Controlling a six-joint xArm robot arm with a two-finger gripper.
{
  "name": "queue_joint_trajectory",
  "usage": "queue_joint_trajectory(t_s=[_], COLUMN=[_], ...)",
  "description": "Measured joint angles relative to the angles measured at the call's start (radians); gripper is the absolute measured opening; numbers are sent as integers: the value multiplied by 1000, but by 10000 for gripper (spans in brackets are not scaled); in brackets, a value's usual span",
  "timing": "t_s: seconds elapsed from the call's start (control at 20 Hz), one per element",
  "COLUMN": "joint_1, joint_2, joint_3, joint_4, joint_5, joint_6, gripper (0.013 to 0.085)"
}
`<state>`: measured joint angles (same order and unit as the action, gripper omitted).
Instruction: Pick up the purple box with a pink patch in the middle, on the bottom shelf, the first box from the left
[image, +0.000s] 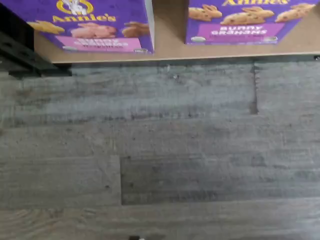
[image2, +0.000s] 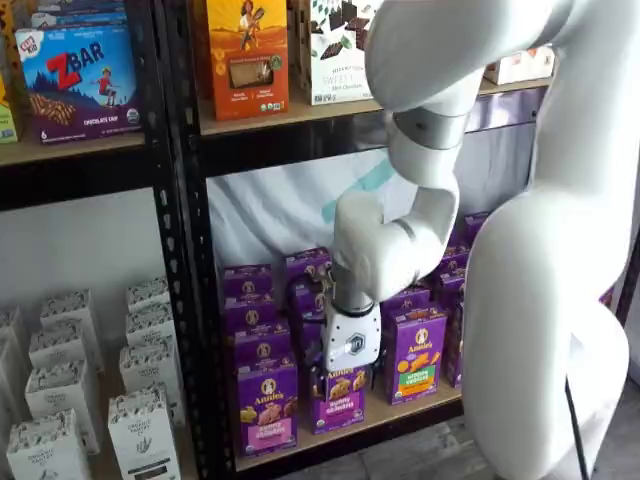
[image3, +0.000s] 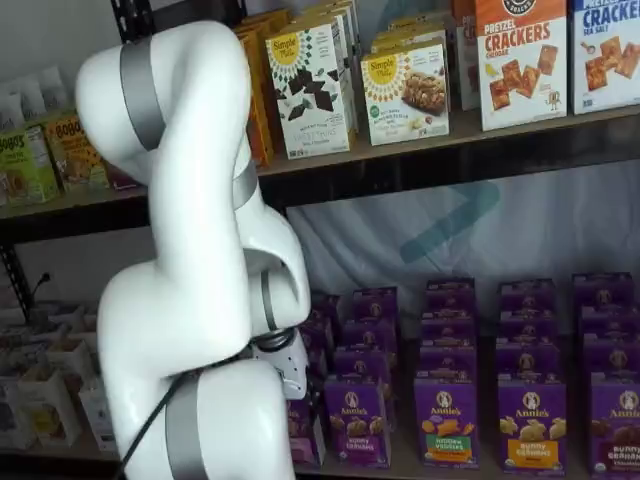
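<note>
The purple box (image2: 267, 405) with its pink band stands upright at the left end of the bottom shelf (image2: 405, 413), beside the black upright. The wrist view shows its lower front (image: 92, 25), pink band included, on the tan board (image: 170, 47). My gripper (image2: 350, 375) hangs with its white body in front of the neighbouring purple box (image2: 336, 400), a little right of the task's box and not touching it. Its fingers do not show clearly, and nothing is held between them. In a shelf view the gripper body (image3: 285, 365) peeks out from behind the arm.
A Bunny Grahams box (image: 240, 20) stands right of the task's box with a gap between them. Rows of purple boxes fill the shelf behind, one with a green-and-orange patch (image2: 415, 355). White boxes (image2: 60, 400) fill the left bay. Grey plank floor (image: 160, 150) lies below.
</note>
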<state>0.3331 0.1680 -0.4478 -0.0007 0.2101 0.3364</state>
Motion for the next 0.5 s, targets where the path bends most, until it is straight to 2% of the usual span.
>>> queue_joint_trajectory(t_s=[0.25, 0.35, 0.5], joint_1=[15, 20, 35], joint_2=[82, 126, 189], joint_3=[-74, -111, -171], joint_4=[16, -11, 2], joint_5=[-6, -13, -13], joint_6=[-1, 31, 33], gripper=[850, 850, 850])
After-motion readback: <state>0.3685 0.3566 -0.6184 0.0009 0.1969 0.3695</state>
